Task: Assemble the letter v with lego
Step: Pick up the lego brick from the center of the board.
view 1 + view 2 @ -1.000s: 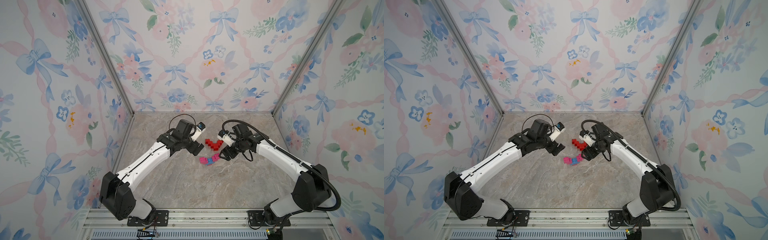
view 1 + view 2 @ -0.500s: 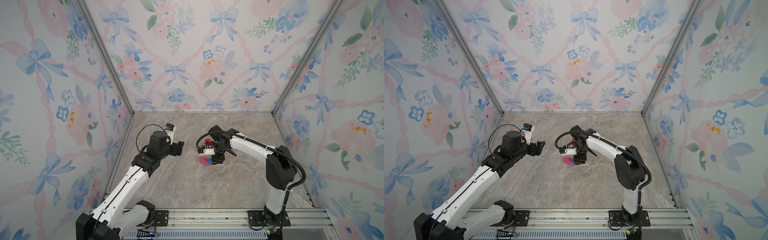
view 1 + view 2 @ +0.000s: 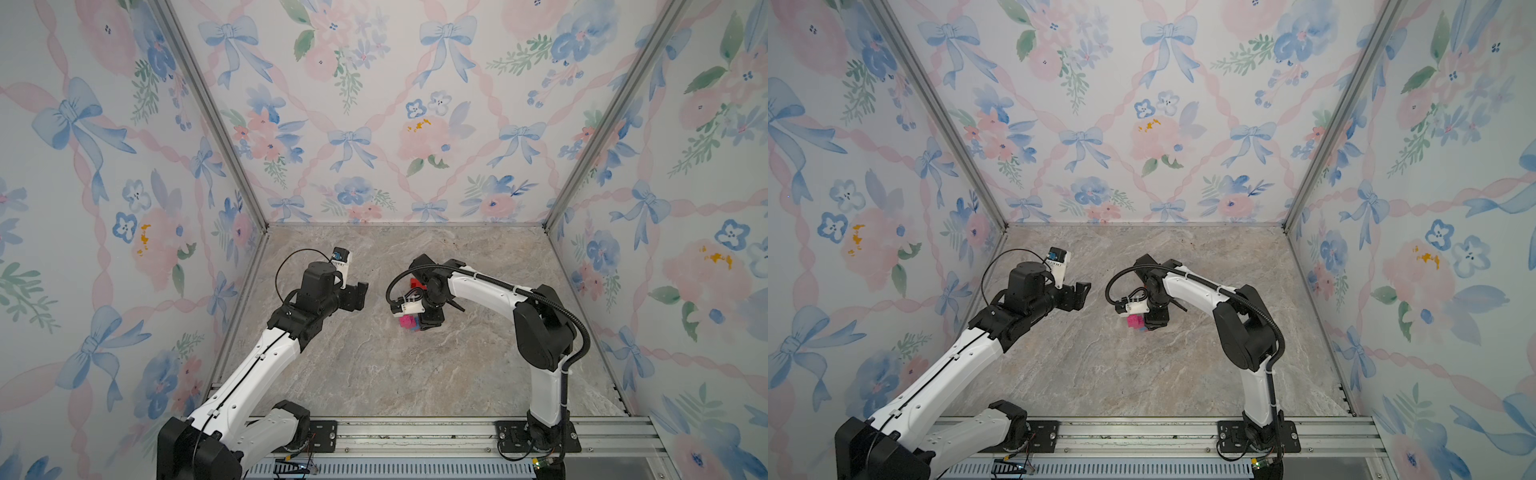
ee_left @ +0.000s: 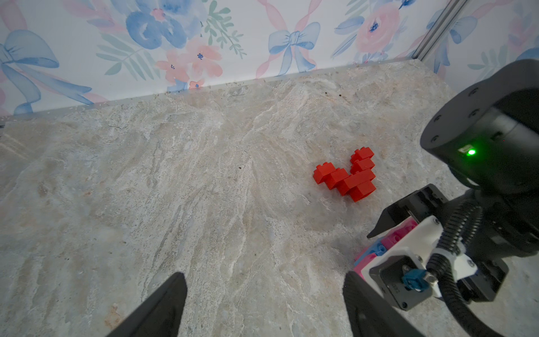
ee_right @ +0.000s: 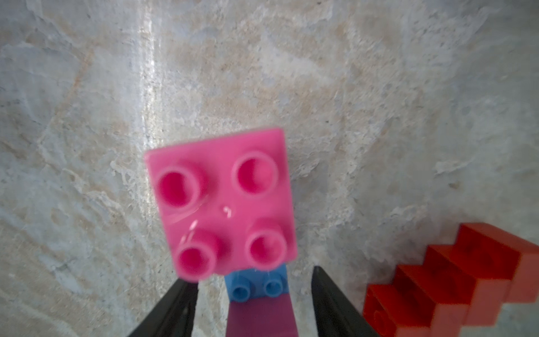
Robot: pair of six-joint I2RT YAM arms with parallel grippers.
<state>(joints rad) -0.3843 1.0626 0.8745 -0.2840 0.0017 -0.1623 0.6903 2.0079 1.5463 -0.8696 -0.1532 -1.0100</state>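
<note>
A red lego cluster of several stepped bricks lies flat on the marble table, with two arms spreading like a V; it also shows in a top view. Nearer the front lies a pink and blue lego stack. My right gripper points down over it. In the right wrist view the jaws straddle the blue brick with a gap on each side, below the pink square brick. My left gripper hangs open over bare table to the left, holding nothing.
Floral walls close the marble table on three sides; the back wall edge lies beyond the red cluster. The right arm's wrist stands close beside the left gripper. The arms' mounting rail runs along the front.
The left gripper has drawn back leftward from the bricks. The right gripper has swung from beside the red cluster to over the pink and blue stack, its jaws narrowing.
</note>
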